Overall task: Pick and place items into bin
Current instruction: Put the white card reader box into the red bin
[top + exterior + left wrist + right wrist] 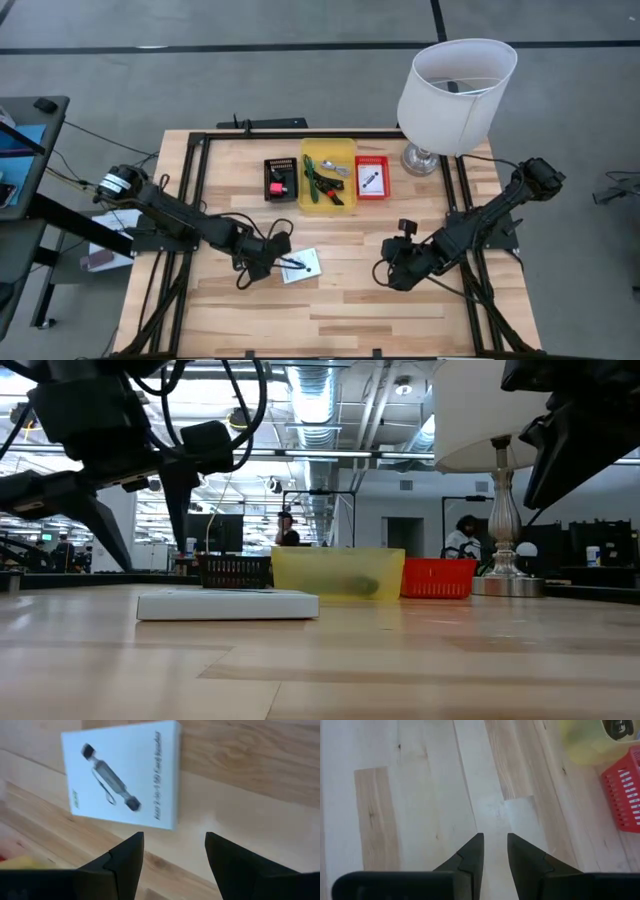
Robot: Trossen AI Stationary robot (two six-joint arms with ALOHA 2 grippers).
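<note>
Your wooden table (340,300) carries the yellow bin (328,175) at its far side. The white card box (125,772) lies flat mid-table, just ahead of your left gripper (174,852), whose fingers are half open and empty. Your right gripper (495,852) hovers over bare wood, fingers slightly parted, holding nothing.

Both arms black, built of chunky jointed segments. Left arm (180,218): cylindrical motor housing with silver-and-yellow end seen near base; black cables looped beside wrist. Right arm (480,222): boxy black joint block at base end, small black camera module mounted on wrist, cable loop trailed beneath. Left fingers (131,855): matte black, wedge-shaped, stepped inner edges. Right fingers (472,854): same matte black, tapered to pointed tips.
</note>
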